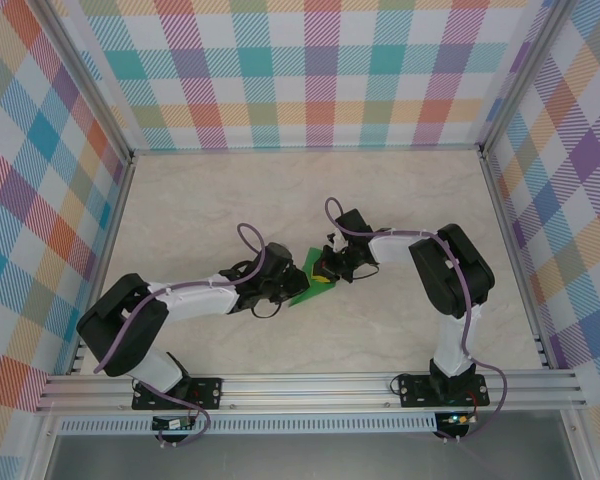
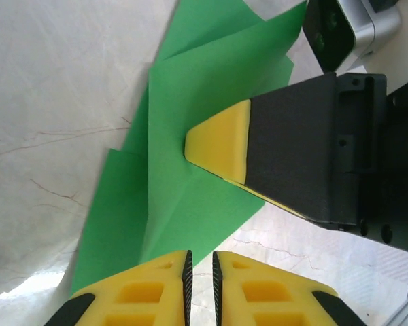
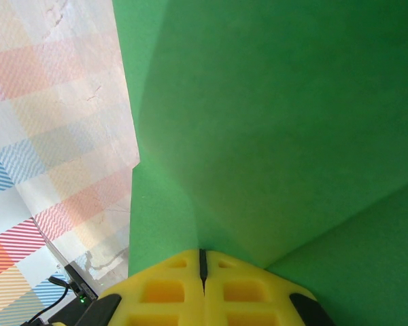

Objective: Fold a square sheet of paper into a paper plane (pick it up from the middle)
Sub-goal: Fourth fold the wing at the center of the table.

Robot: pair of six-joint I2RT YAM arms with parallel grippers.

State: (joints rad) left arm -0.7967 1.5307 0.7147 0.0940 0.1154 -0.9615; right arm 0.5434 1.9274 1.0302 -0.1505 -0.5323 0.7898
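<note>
Item: square sheet of paper (image 2: pixel 190 95), bright green, creased into overlapping flaps, lying flat at the middle of the table (image 1: pixel 230 200) between the two arms. Right gripper (image 3: pixel 202 258): fingers pressed together into a single yellow wedge, its tip set down on the top layer near the sheet's centre; it appears to pin the paper rather than pinch it. Left gripper (image 2: pixel 200 261): fingers parted by a narrow slit with nothing seen between them, tips just at the left edge of the sheet. Step in hand, as judged: laying or sharpening a fold, with one gripper as the weight and the other working the flap. To do it well, the right wedge should bear straight down so the layers cannot slide. The left fingers should take the top flap alone at its edge, lift it low, carry it over along the crease already there, then stroke it flat away from the pinned point. Thin paper is likely to buckle or tear if dragged against the pin, and the two grippers sit close enough that they could easily knock together. Surface: pale, marble-patterned, smooth, probably slippery under paper. Room: pastel plaid walls (image 1: pixel 320 70) on the left, far and right sides, aluminium corner posts, and an aluminium rail (image 1: pixel 310 385) at the near edge carrying both arm bases.
</note>
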